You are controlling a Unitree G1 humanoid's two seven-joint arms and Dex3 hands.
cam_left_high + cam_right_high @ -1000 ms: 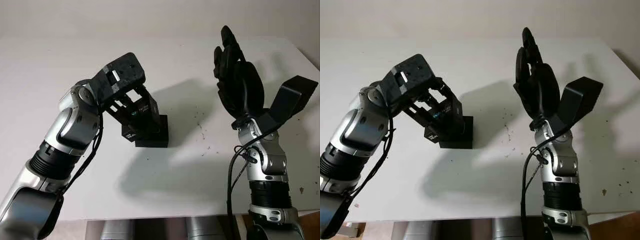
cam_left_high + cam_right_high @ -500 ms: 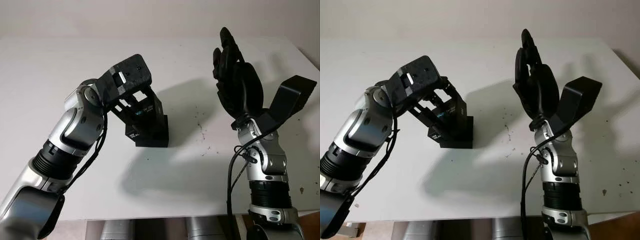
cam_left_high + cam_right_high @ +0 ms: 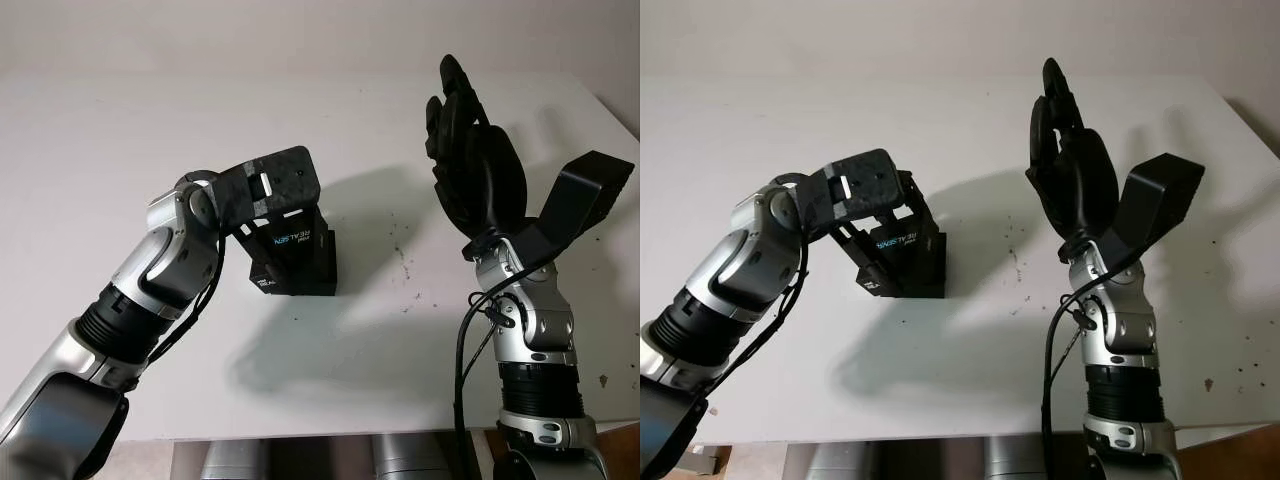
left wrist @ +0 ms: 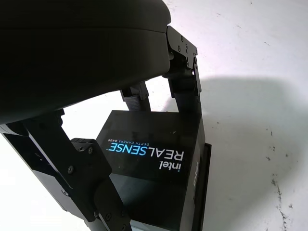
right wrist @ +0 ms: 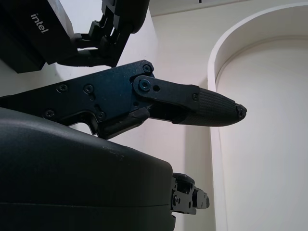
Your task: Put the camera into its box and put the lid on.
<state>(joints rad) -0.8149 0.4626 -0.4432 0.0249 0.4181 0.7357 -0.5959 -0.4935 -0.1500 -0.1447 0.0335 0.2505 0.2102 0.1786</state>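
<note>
My left hand point(image 3: 284, 228) is shut on the black box lid point(image 3: 301, 244), which reads "Intel RealSense" on its face point(image 4: 153, 161). The lid sits tilted over the black box base point(image 3: 312, 278) on the white table, and the base's edge point(image 4: 206, 179) shows beside the lid. The inside of the box is hidden under the lid. My right hand point(image 3: 474, 160) is open, raised upright above the table's right side and well away from the box. One of its fingers point(image 5: 192, 103) reaches across the right wrist view, with the lid point(image 5: 30, 32) in the distance.
The white table point(image 3: 120, 140) reaches far to the left and back. Dark specks point(image 3: 405, 262) dot the surface between the box and my right arm. The table's front edge point(image 3: 330, 430) runs close below both arms.
My left hand has moved right and down with the lid, bringing it lower and flatter over the box base. The right hand has not moved.
</note>
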